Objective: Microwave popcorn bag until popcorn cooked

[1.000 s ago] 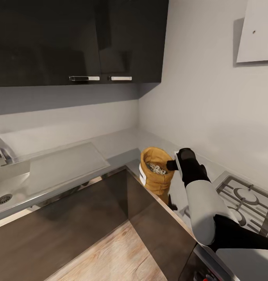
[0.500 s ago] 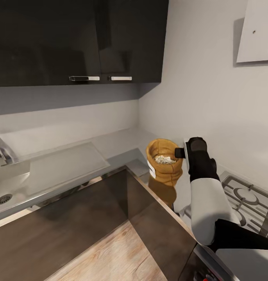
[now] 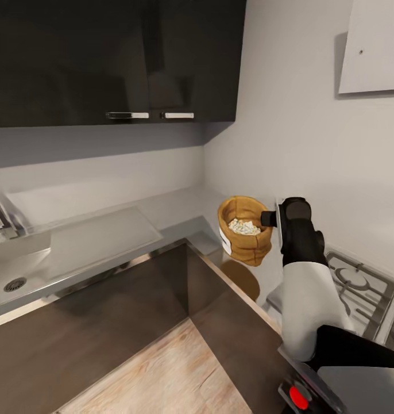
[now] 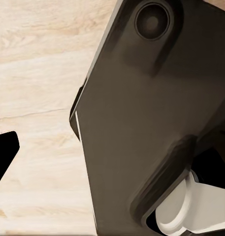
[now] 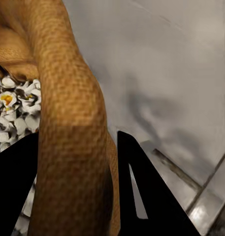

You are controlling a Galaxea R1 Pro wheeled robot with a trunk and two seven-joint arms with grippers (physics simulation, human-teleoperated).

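Burlap: one popcorn bag (image 3: 244, 238), gripped.

A: What stands around the right gripper (image 3: 271, 218)?

B: It is clamped on the rim of the popcorn bag (image 3: 244, 230), which hangs above the countertop (image 3: 180, 210), so there is open air beneath it. The wall (image 3: 300, 144) is close on the right, and the hob (image 3: 358, 287) lies near and right.

A: And to the left?

B: Bare worktop runs to the sink (image 3: 16, 276). The dark cupboards (image 3: 114, 57) overhang it on the far side.
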